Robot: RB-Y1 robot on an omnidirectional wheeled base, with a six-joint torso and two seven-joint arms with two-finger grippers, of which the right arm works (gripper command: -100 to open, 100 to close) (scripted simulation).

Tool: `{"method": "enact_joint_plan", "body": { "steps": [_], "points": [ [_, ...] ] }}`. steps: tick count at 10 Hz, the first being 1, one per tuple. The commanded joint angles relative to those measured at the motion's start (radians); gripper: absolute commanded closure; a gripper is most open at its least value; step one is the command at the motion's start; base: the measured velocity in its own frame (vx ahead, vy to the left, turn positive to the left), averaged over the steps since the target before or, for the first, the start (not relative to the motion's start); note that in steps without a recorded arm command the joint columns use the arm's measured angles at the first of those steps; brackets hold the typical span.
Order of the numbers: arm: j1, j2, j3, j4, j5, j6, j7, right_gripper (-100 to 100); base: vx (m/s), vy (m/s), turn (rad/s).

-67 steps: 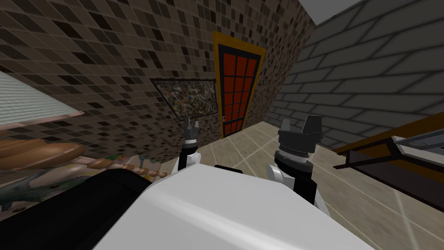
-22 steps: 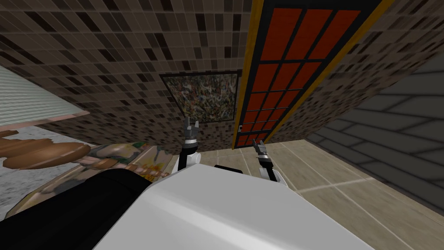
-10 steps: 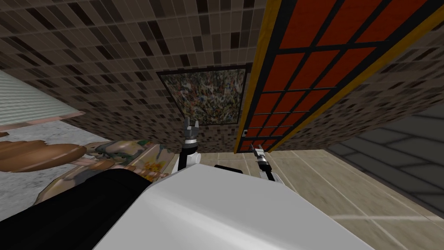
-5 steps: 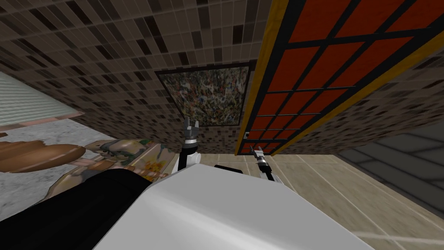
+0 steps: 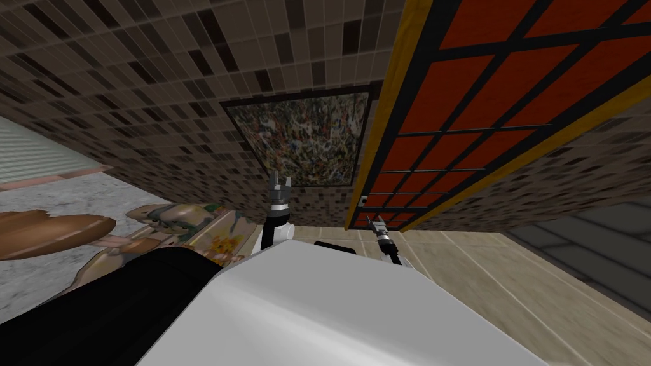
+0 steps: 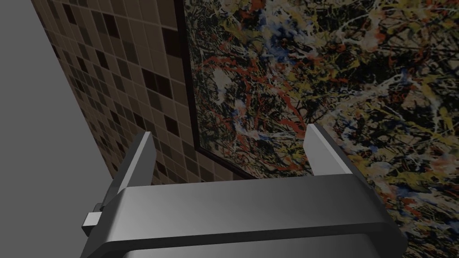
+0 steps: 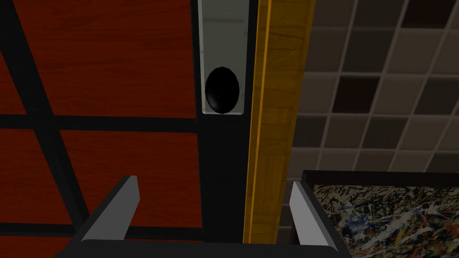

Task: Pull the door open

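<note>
The door (image 5: 508,82) has red panels in a black grid and a yellow frame (image 5: 388,127); it stands shut in the tiled wall ahead. Its black oval knob (image 7: 222,90) sits on a grey plate (image 7: 223,40) at the door's edge beside the frame (image 7: 273,112). My right gripper (image 7: 213,206) is open and points at the door's black edge strip, short of the knob and apart from it. In the head view the right gripper (image 5: 376,222) hangs just below the small handle plate (image 5: 363,200). My left gripper (image 5: 280,184) is open and raised before the wall, fingers (image 6: 318,150) empty.
A dark-framed speckled painting (image 5: 299,140) hangs on the mosaic wall left of the door, close to the right gripper's outer finger (image 7: 305,206). Brown rounded furniture (image 5: 51,229) and a patterned piece (image 5: 184,222) stand at my left. Beige tiled floor (image 5: 508,273) lies to the right.
I have moved closer to the door, which now looms larger. My right arm has stretched forward, bringing the gripper up near the handle plate. The left arm has kept its pose.
</note>
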Motion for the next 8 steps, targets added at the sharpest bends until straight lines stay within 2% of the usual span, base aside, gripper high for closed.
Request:
{"method": "enact_joint_plan", "body": {
  "steps": [1, 2, 3, 8],
  "points": [
    [-0.007, -0.002, -0.003, 0.029, 0.006, -0.007, 0.019, -100, 0.062, -0.009, 0.047],
    [-0.013, -0.003, -0.005, 0.050, 0.009, -0.011, 0.033, -100, 0.083, -0.013, 0.066],
    [-0.012, -0.003, -0.004, 0.043, 0.006, -0.012, 0.024, -100, 0.037, -0.007, 0.015],
    [0.030, -0.028, -0.109, 0.067, 0.014, -0.049, 0.004, -100, 0.044, -0.023, 0.280]
  ]
}}
